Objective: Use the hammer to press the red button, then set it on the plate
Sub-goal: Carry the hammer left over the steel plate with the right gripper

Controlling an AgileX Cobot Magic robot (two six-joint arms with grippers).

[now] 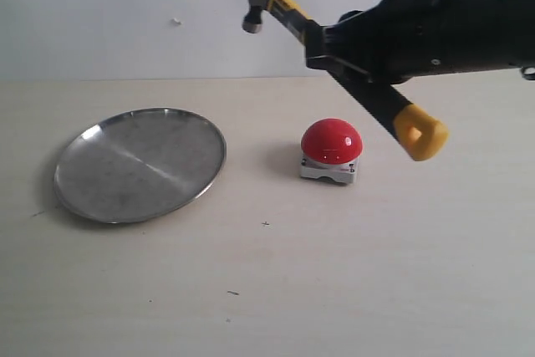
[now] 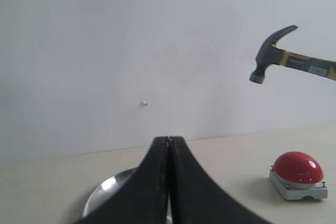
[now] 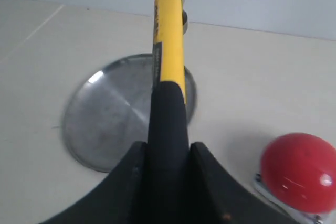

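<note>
My right gripper [image 1: 322, 48] is shut on the hammer's [image 1: 380, 102] black handle and holds it in the air, tilted. Its steel head is up to the left and its yellow end is down to the right. The red button [image 1: 332, 140] sits on its grey base on the table, below the handle and apart from it. The round silver plate [image 1: 140, 165] lies to the left. In the right wrist view the fingers [image 3: 167, 148] clamp the hammer [image 3: 169, 51] above the plate [image 3: 110, 114], with the red button [image 3: 299, 171] beside. My left gripper [image 2: 169, 139] is shut on nothing, with the hammer [image 2: 270, 56] high above the red button [image 2: 298, 167].
A pale wooden table [image 1: 276, 290] runs up to a white wall [image 1: 125, 14] at the back. A few small dark specks lie on the table's front part. Part of the plate's rim [image 2: 113, 187] shows behind my left fingers.
</note>
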